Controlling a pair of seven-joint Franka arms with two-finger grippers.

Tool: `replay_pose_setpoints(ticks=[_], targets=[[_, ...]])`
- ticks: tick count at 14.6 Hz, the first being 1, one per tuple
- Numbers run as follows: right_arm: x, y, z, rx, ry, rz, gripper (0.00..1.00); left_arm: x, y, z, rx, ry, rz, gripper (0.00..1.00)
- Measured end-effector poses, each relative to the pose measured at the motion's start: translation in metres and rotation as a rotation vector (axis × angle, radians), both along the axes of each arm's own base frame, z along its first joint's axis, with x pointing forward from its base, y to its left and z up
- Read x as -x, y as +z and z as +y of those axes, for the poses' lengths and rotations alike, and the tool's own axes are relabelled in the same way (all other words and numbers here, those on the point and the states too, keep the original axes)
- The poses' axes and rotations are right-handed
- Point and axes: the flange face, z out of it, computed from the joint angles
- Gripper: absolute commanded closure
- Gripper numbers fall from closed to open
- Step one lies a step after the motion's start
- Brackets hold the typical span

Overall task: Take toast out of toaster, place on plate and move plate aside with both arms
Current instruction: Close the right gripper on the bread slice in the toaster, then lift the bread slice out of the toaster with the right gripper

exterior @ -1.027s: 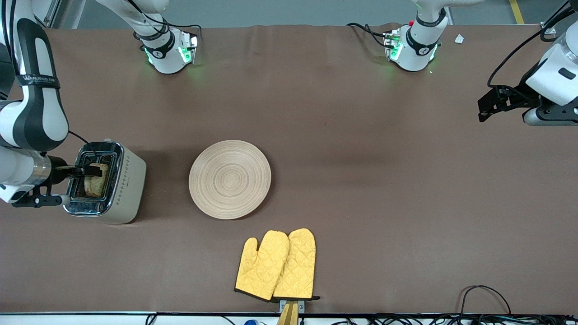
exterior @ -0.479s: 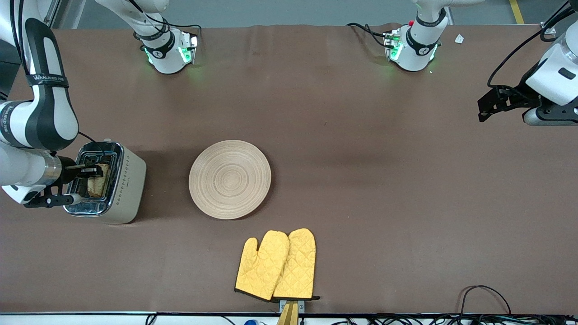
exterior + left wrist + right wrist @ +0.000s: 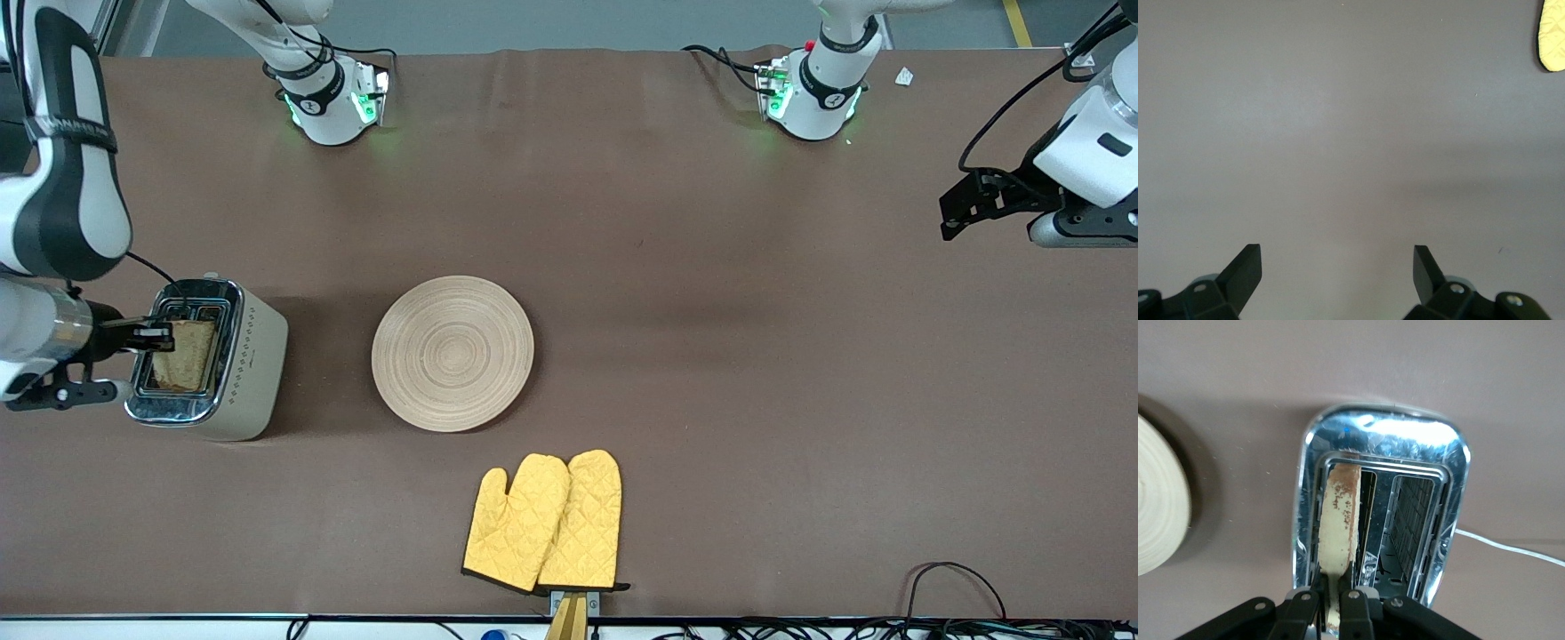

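Observation:
The toast [image 3: 185, 354] is a light brown slice held on edge over the chrome and cream toaster [image 3: 240, 373] at the right arm's end of the table. My right gripper [image 3: 158, 336] is shut on it. In the right wrist view the toast [image 3: 1340, 520] stands above the slot nearer the plate, pinched in my right gripper [image 3: 1333, 599]. The round wooden plate [image 3: 452, 353] lies empty mid-table beside the toaster; its edge shows in the right wrist view [image 3: 1158, 513]. My left gripper [image 3: 965, 203] waits open over bare table at the left arm's end, seen open in its wrist view [image 3: 1338, 261].
Two yellow quilted oven mitts [image 3: 544, 522] lie side by side near the table's front edge, nearer the camera than the plate. A mitt tip [image 3: 1553, 37] shows in the left wrist view. Cables [image 3: 951, 587] run along the front edge.
My right gripper has lifted the toast higher out of the toaster slot; more of the slice now shows above the chrome top. The left arm has not moved.

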Motion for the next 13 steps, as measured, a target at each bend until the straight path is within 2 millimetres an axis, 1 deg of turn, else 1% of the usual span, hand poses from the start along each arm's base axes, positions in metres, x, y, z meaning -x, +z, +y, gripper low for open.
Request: replay_pose_setpoints(ticks=[1,2,3,4,5,7,9,11,12,13], targets=[[0.0,0.019,0.012,0.003,0.018,-0.027,0.99,0.0,0.0,0.0,0.0,0.0,0.0,0.0],[0.002,0.031,0.028,0.004,0.033,-0.045,0.99,0.0,0.0,0.0,0.0,0.0,0.0,0.0],[0.002,0.036,0.044,0.003,0.034,-0.055,0.99,0.0,0.0,0.0,0.0,0.0,0.0,0.0],[0.001,0.033,0.064,-0.003,0.035,-0.062,0.99,0.0,0.0,0.0,0.0,-0.001,0.0,0.0],[0.0,0.026,0.088,-0.011,0.042,-0.071,0.99,0.0,0.0,-0.001,0.0,-0.001,0.0,0.0],[0.0,0.0,0.142,-0.015,0.055,-0.086,0.99,0.0,0.0,-0.001,0.0,-0.002,0.0,0.0],[0.009,-0.036,0.197,-0.024,0.062,-0.075,1.0,0.0,0.0,-0.001,0.0,-0.002,0.0,0.0],[0.031,-0.077,0.25,-0.08,0.018,-0.048,1.0,0.0,0.0,-0.001,0.0,-0.002,0.0,0.0],[0.042,-0.094,0.271,-0.128,-0.018,-0.046,1.0,0.0,0.0,-0.001,0.0,-0.002,0.0,0.0],[0.05,-0.107,0.286,-0.171,-0.045,-0.053,1.0,0.0,0.0,-0.001,0.0,-0.002,0.0,0.0]])
